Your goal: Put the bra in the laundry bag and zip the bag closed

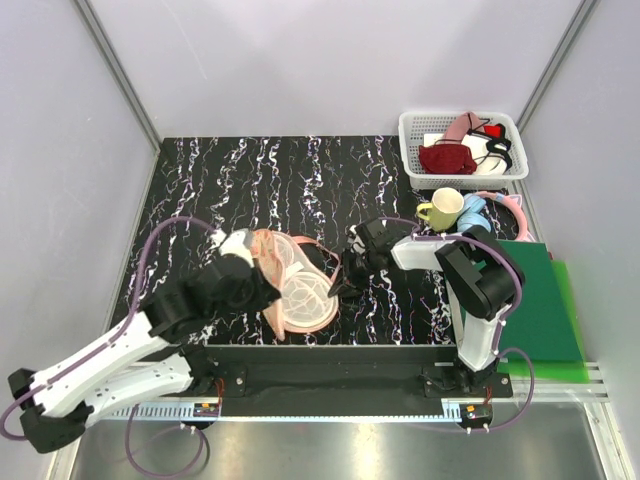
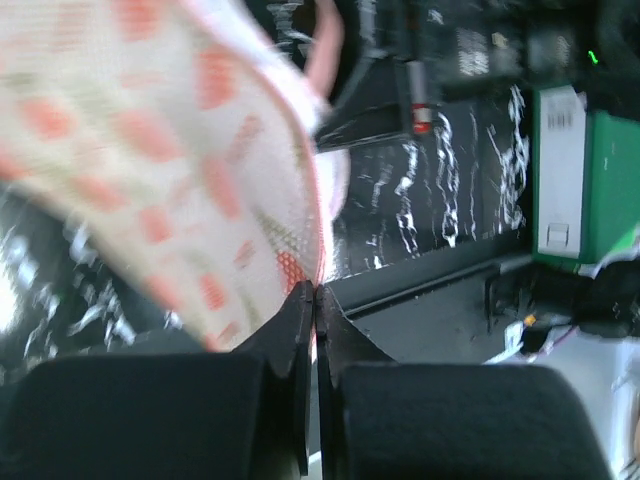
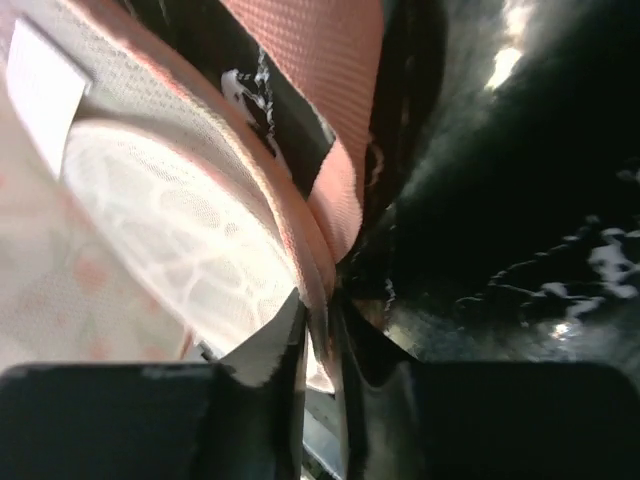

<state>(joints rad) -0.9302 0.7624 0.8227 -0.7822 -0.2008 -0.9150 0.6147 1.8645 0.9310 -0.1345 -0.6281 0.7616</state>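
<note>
The laundry bag lies open mid-table, peach with orange-red speckles and a pink zip edge. The bra sits inside it; one white lacy cup shows. My left gripper is shut on the bag's left lobe, and in the left wrist view the left gripper pinches the speckled fabric at its rim. My right gripper holds the bag's right side. In the right wrist view the right gripper is closed on the pink zip edge, with the bra cup just behind it.
A white basket with a dark red bra stands at the back right. A yellow-green mug and a pale blue and pink item sit in front of it. A green board lies along the right edge.
</note>
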